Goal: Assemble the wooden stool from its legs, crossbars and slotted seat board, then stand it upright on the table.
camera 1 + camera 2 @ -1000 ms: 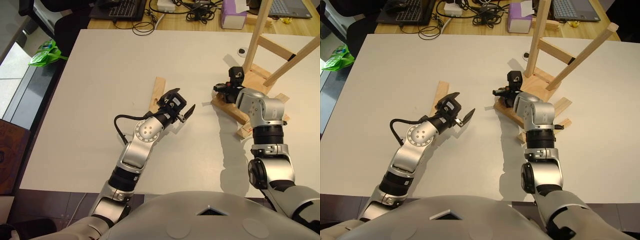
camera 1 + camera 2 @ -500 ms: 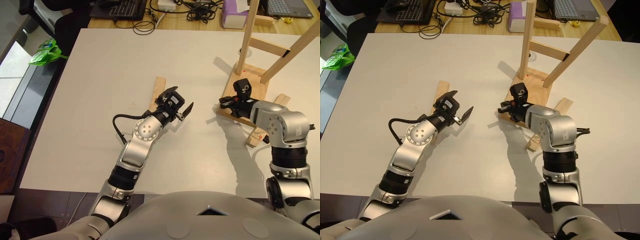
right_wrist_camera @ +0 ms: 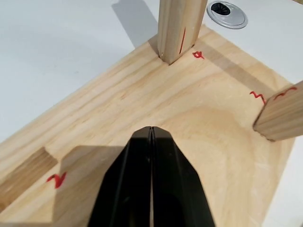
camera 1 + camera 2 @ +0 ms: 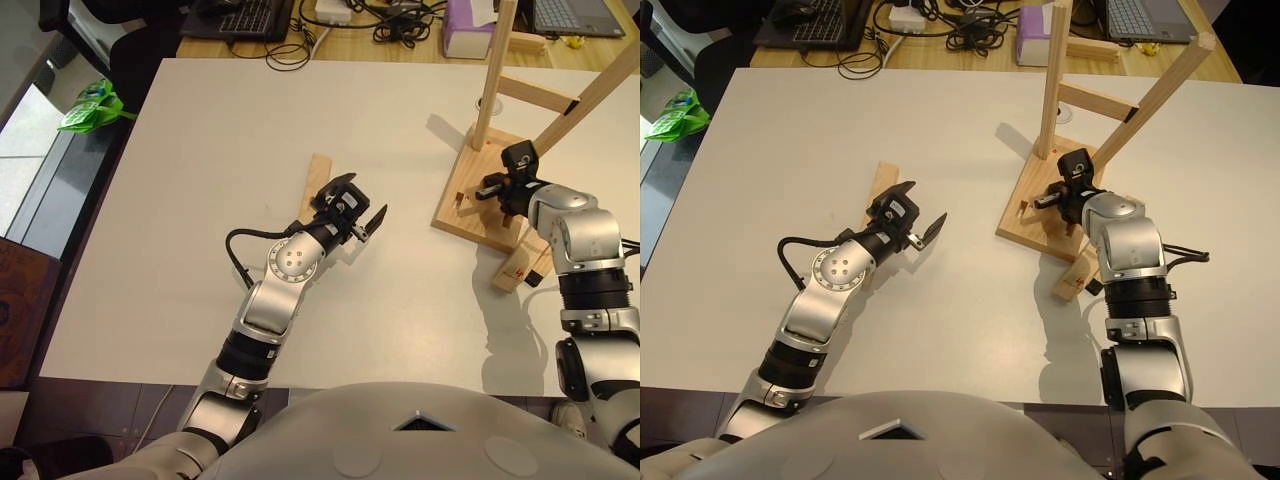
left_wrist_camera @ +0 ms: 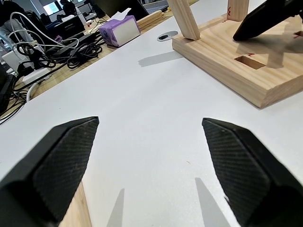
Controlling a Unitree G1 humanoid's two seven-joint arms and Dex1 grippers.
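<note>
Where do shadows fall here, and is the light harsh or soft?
Left wrist view: the open left gripper drops two pointed shadows on the table. Right wrist view: the shut right gripper darkens the seat board beside it. Left eye view: an upright leg casts a soft-edged shadow, so the light looks diffuse.

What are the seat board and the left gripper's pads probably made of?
The seat board looks like pale, unvarnished wood, perhaps pine: grain lines show. On the left gripper, the pads are black, matte, finely textured: probably rubber or plastic.
</note>
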